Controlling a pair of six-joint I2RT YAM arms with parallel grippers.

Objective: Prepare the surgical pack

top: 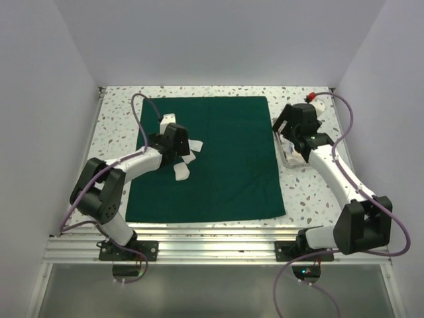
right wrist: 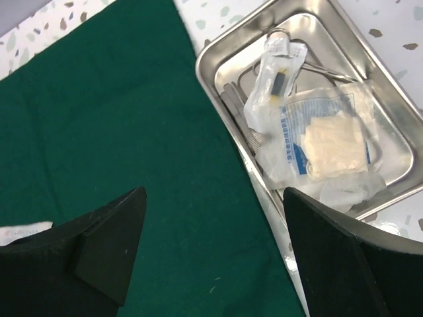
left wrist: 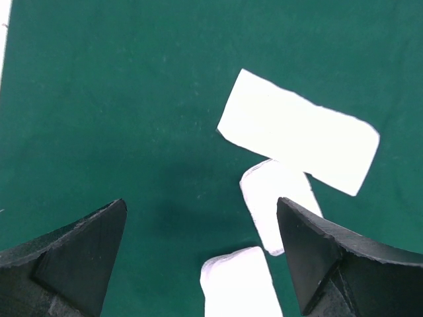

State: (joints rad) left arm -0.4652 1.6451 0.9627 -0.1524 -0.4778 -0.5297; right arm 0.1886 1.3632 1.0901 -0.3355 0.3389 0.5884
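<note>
Drape (left wrist: 99,99) – flat beneath left claw (left wrist: 201,205)

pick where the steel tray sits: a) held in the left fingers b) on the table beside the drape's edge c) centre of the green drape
b: the steel tray rests on the speckled table, right beside the edge of the green drape.

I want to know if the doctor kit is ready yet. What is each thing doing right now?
green drape: spread flat on the table, not folded.
white gauze packets: lying loose on the drape, two touching.
steel tray: on the table beside the drape, holding sealed packets and instruments.
left fingers: open, empty, over the gauze packets.
right fingers: open, empty, above the drape edge and tray.
</note>
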